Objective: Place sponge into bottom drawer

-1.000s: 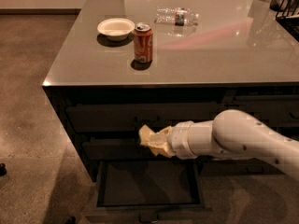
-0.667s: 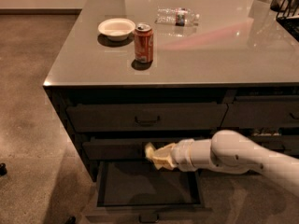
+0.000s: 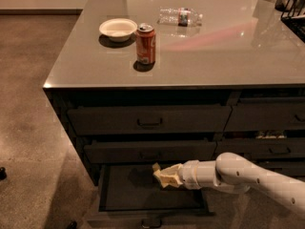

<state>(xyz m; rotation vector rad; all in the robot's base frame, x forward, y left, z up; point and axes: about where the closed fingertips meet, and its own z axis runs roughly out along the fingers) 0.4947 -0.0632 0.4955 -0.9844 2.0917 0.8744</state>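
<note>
The pincer (image 3: 172, 177) is gripping the sponge (image 3: 162, 174), closed on its near end, and is holding it over the open bottom drawer (image 3: 124, 197), above the dark inner tray. Whether it is touching the tray is unclear. The sponge is looking crumpled where it is being squeezed, so I am judging it light, soft and springy, neither fragile nor slippery; a hold across its middle suits it best. 1 white bowl (image 3: 117, 29) and 1 red can (image 3: 146, 43) are sitting on the tabletop (image 3: 228, 56).
</note>
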